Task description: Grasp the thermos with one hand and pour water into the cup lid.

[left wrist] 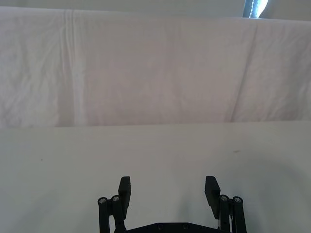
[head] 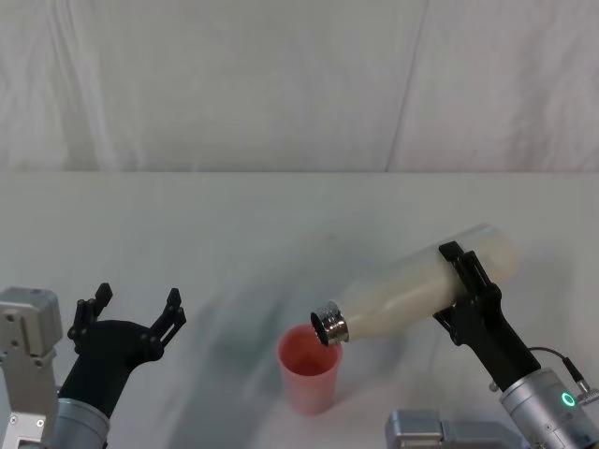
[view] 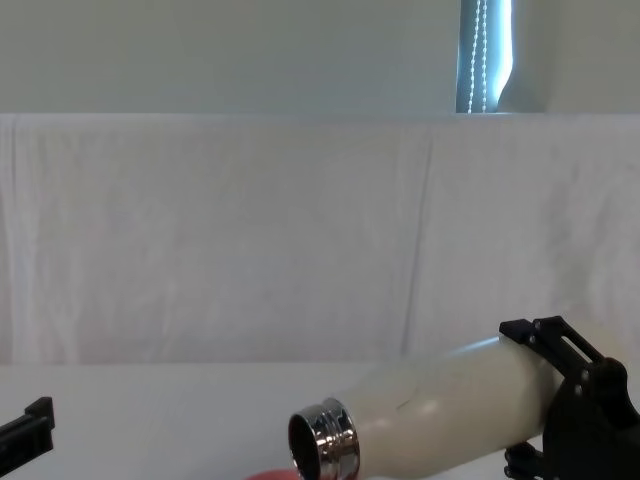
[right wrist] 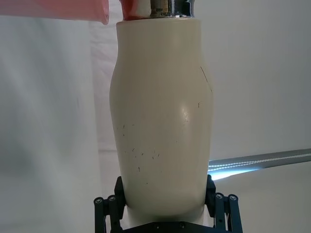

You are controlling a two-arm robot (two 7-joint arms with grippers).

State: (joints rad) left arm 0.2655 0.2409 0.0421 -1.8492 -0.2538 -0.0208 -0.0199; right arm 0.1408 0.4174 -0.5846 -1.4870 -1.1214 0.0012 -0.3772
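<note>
At about four o'clock on the white table (head: 234,224), the right gripper (head: 471,292) clamps its black fingers around the wide lower body of the thermos (head: 421,285), holding the cream-white bottle tipped nearly flat above the tabletop. The shiny steel neck (head: 328,324) points toward nine o'clock and slightly down, its dark mouth sitting just over the right rim of the cup lid (head: 308,369). The pink-red cup lid stands upright on the table at roughly six o'clock, directly below the bottle's mouth; whether water is running cannot be told.

From the chest view, the thermos (view: 440,405) lies on a shallow slant, threaded neck low and open mouth facing the camera, with the right gripper (view: 565,400) wrapped around its far end. The right wrist view looks along the speckled body (right wrist: 160,121) to the neck and the cup lid's pink rim (right wrist: 63,10) beyond it.

At eight o'clock the left gripper (head: 131,313) hovers over bare table, well apart from the cup lid, its fingers (left wrist: 124,191) spread wide and holding nothing. A creased white cloth (view: 250,230) hangs behind the table.
</note>
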